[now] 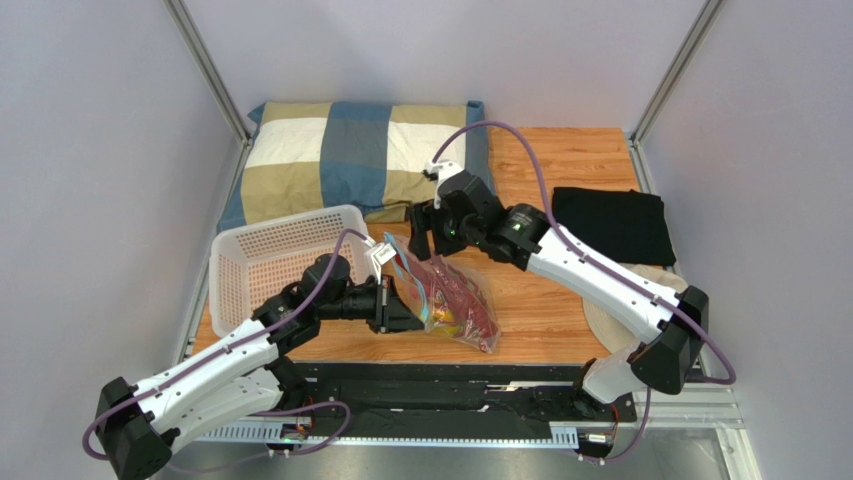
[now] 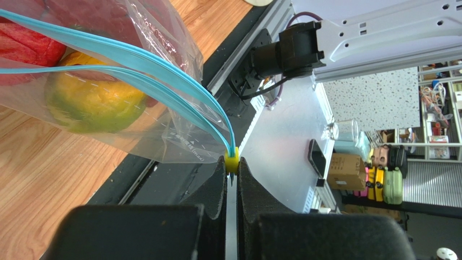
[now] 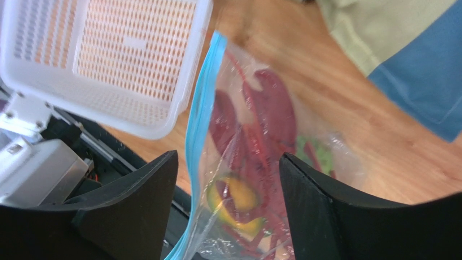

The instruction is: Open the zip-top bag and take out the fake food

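Left gripper [image 2: 232, 171], lower centre, pinches the zip-top bag [image 2: 179, 138] by its yellow slider [image 2: 232, 161]; right gripper [image 3: 228, 162] is spread (gripping nothing), so the slider may slip free.

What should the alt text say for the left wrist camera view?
The left gripper is shut on the yellow slider of a clear zip-top bag, whose two light blue zipper strips spread apart from it. Inside the bag are a yellow-green mango and red toy food, above a wooden table.
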`<state>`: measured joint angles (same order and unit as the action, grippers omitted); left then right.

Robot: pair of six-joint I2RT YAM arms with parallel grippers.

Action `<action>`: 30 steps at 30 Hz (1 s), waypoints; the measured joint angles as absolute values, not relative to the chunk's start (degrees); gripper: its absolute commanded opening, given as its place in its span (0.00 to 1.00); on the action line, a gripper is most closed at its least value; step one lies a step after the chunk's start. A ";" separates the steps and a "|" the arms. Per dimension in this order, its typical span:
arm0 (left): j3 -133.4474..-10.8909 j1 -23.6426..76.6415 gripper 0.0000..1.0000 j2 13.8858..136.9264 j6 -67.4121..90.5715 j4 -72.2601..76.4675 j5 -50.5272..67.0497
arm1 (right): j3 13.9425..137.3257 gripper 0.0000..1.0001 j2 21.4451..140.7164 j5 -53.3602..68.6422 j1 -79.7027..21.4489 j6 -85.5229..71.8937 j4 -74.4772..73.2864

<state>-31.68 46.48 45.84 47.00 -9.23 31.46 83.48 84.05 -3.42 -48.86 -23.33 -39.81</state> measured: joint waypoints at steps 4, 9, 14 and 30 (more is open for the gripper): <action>-31.66 46.48 0.00 44.69 46.98 -9.26 31.33 | 83.96 0.64 87.92 -5.61 -53.78 -24.16 -42.74; -31.66 46.48 0.00 43.59 46.96 -9.47 30.94 | 83.94 0.44 92.58 -8.45 -56.86 -24.47 -45.76; -31.55 46.48 0.00 43.57 46.65 -10.09 30.81 | 84.07 0.49 93.03 -11.44 -59.29 -24.71 -47.79; -30.30 46.48 0.00 42.78 46.11 -10.92 30.70 | 85.30 0.66 87.44 -16.29 -64.27 -25.56 -52.84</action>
